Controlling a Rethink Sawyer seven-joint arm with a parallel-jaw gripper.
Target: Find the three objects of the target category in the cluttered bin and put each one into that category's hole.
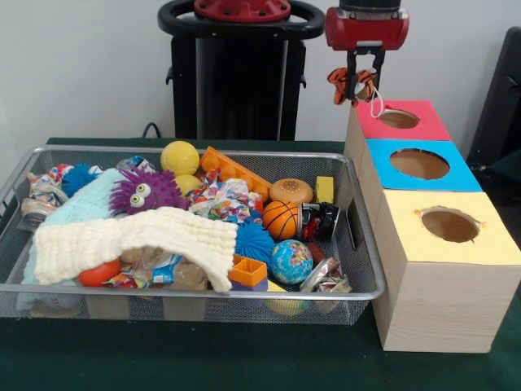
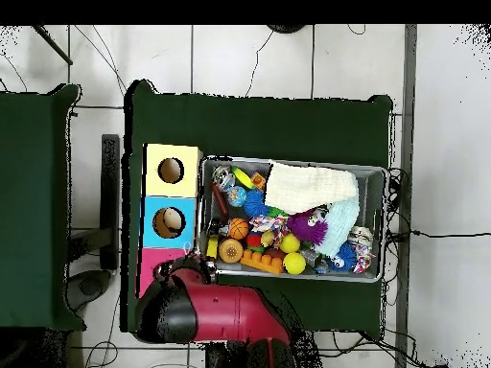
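My gripper (image 1: 364, 75) hangs high at the back right, shut on a small orange and black striped plush toy (image 1: 346, 81). A white loop dangles from the toy. It hovers just above the left edge of the red-topped box (image 1: 428, 124), close to that box's round hole (image 1: 398, 119). In the overhead view the arm's red head (image 2: 182, 305) covers the gripper and most of the red box (image 2: 147, 262). The wire mesh bin (image 1: 195, 292) holds several toys, among them a purple fuzzy monster (image 1: 147, 191), a small basketball (image 1: 280, 218) and a globe ball (image 1: 291, 261).
In front of the red box, a blue-topped box (image 1: 461, 174) and a yellow-topped box (image 1: 490, 244) stand in the same row, each with a round hole. A cream cloth (image 1: 138, 240) drapes over the bin's front left. A yellow ball (image 1: 180, 156) and a burger toy (image 1: 291, 191) lie at the back.
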